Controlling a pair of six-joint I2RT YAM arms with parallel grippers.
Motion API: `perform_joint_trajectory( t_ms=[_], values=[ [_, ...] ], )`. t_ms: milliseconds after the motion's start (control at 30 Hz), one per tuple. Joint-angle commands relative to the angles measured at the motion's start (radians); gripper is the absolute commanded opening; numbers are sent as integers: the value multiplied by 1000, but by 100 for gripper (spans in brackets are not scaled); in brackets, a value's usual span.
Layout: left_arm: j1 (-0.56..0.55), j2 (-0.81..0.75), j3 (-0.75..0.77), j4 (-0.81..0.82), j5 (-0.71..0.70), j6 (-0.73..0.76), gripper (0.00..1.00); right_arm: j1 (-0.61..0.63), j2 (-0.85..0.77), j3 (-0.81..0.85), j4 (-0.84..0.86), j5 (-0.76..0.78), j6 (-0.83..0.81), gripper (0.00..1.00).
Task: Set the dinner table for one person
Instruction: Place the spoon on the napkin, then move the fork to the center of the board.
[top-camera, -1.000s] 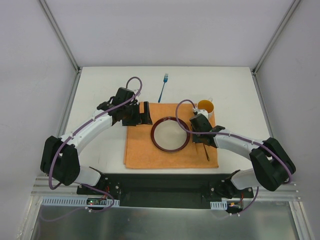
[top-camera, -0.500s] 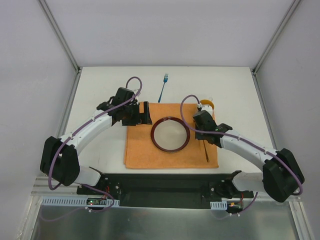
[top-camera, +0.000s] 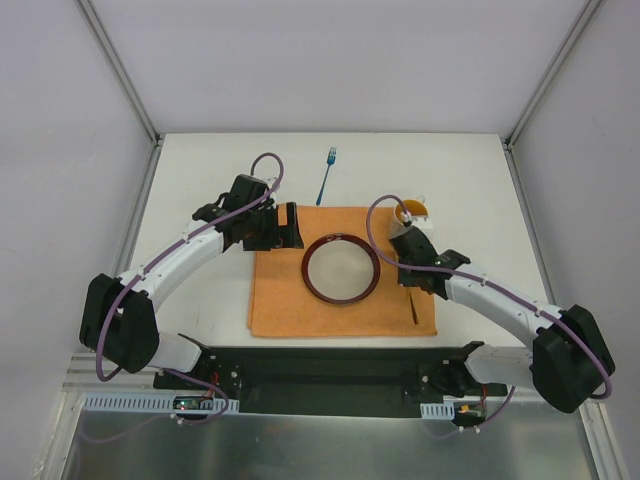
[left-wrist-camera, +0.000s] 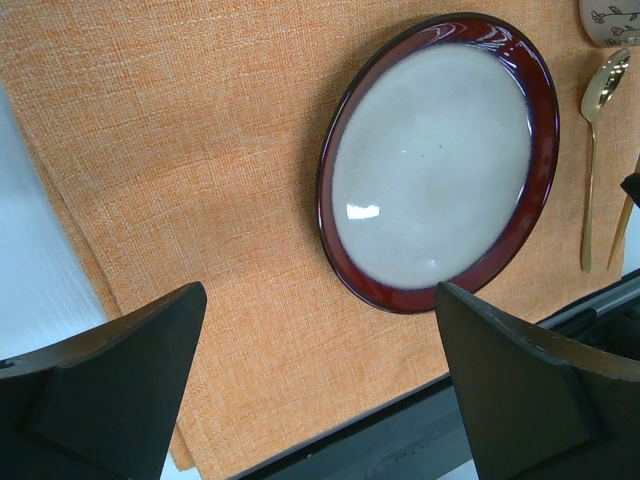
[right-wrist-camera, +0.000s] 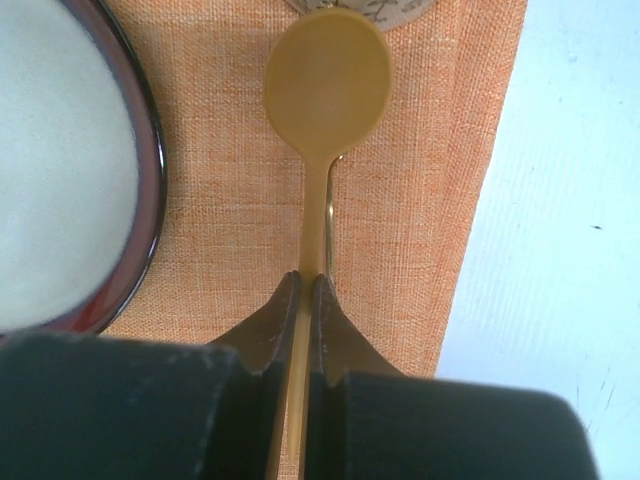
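Observation:
On the white dinner table (top-camera: 200, 170) lies an orange placemat (top-camera: 290, 300) with a red-rimmed plate (top-camera: 341, 268) on it. My right gripper (top-camera: 410, 240) is shut on the handle of a gold spoon (right-wrist-camera: 328, 85), held just above the mat's right side (right-wrist-camera: 420, 200), its bowl pointing at a yellow-lined cup (top-camera: 412, 210). In the right wrist view my right gripper (right-wrist-camera: 307, 285) has the plate (right-wrist-camera: 60, 160) to its left. My left gripper (top-camera: 285, 228) is open and empty over the mat's far left corner. In the left wrist view it (left-wrist-camera: 320, 400) faces the plate (left-wrist-camera: 440, 160).
A blue fork (top-camera: 326, 175) lies on the bare table beyond the mat. A thin dark utensil (top-camera: 415, 308) lies on the mat's near right corner. Grey frame posts (top-camera: 120, 70) stand at the far corners. A black base rail (top-camera: 320, 365) runs along the near edge.
My right gripper has risen a little and moved slightly to the right, carrying the spoon, and the arm has stretched out to the right. The left arm has not moved.

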Motion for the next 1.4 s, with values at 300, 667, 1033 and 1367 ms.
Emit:
perform_joint_trajectory(
  t_ms=[300, 667, 1033, 1367],
  values=[
    [8, -33, 35, -24, -22, 41, 99, -10, 142, 25, 10, 5, 41, 1],
    [10, -30, 49, -38, -40, 35, 99, -45, 199, 33, 50, -76, 23, 26],
    [10, 11, 154, -43, -58, 44, 99, -65, 107, 128, -66, -87, -2, 52],
    [19, 367, 866, -198, -483, 250, 99, -95, 18, 415, -327, -150, -74, 52]
  ],
)
